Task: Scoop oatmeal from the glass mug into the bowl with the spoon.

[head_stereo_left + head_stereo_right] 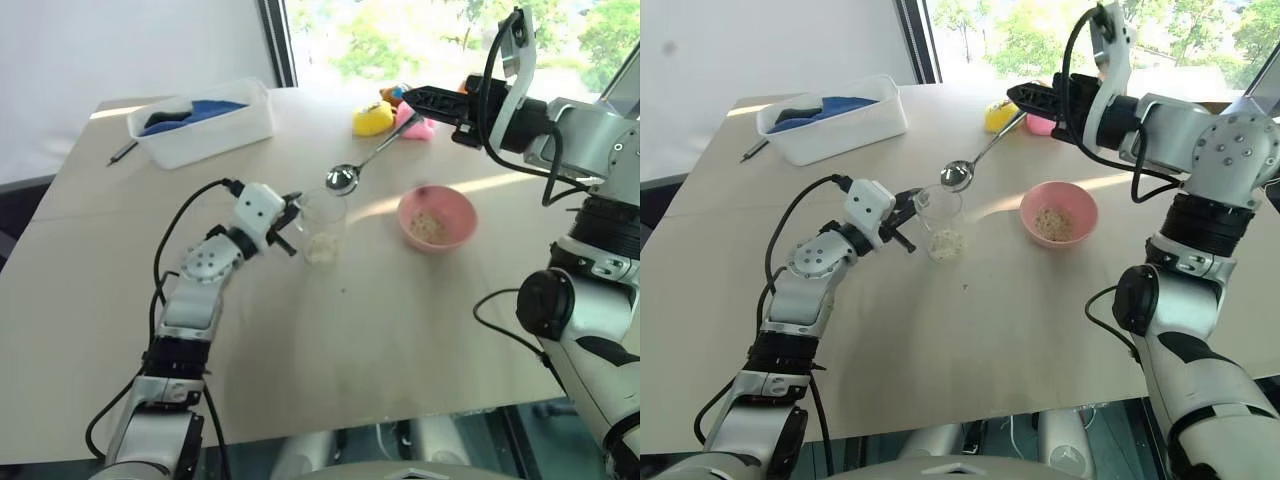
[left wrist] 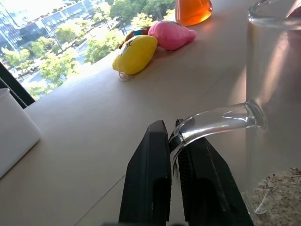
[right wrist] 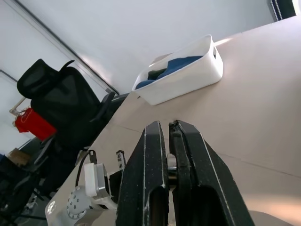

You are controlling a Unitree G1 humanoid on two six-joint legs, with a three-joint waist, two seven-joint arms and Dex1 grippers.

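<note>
The right gripper [image 1: 412, 98] is clamped on the spoon [image 1: 356, 167] handle, its empty scoop hanging just above the glass mug [image 1: 323, 226]. The left gripper [image 2: 173, 141] pinches the mug's handle. Oatmeal [image 1: 947, 243] lies in the mug, more in the pink bowl [image 1: 437, 219] beside it.

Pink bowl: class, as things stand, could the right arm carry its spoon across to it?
Probably yes. The right gripper holds the spoon raised above the glass mug, and the bare table between mug and pink bowl holds nothing in the way.
</note>
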